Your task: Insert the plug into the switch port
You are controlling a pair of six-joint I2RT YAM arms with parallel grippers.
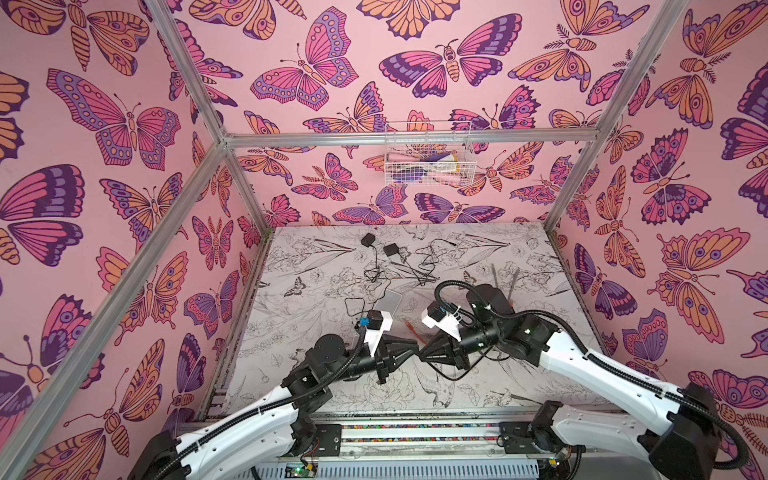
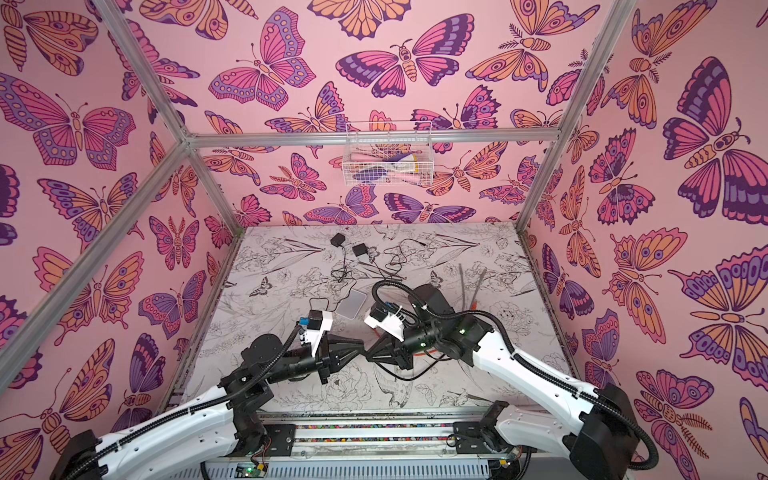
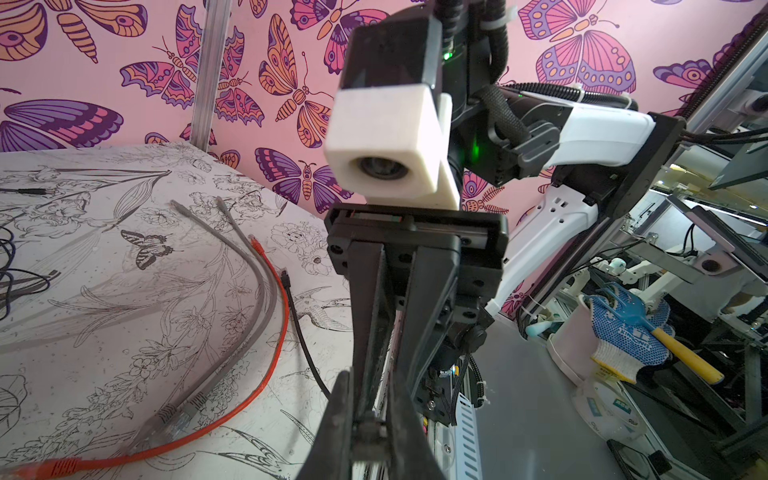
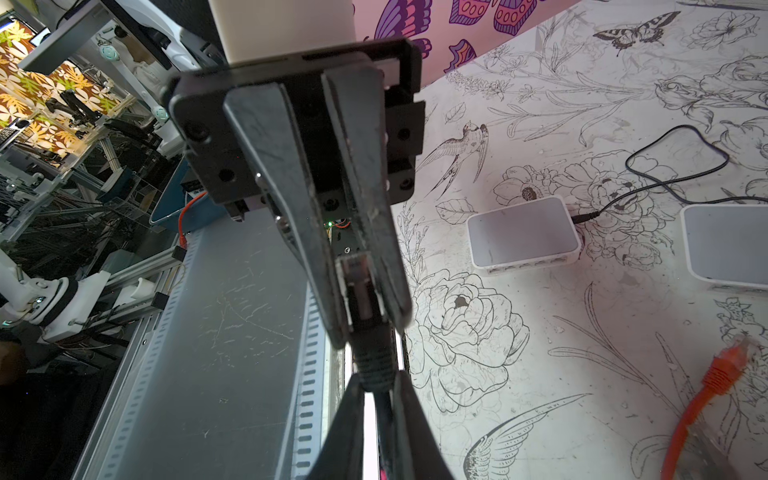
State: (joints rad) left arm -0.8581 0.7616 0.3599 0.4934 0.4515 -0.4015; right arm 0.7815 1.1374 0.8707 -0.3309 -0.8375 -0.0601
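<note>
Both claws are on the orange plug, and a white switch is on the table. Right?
Not orange: the plug held between the left claw and right claw is black, as the right wrist view shows. The orange cable lies on the table; the white switch does sit there.

You're working in a robotics lab cell — aluminium frame (image 1: 291, 139), butterfly-print walls (image 1: 104, 124), floral-print table (image 1: 519, 249) — and past its open side you can see more robot arms (image 4: 29, 291) and cluttered racks (image 4: 54, 187).
</note>
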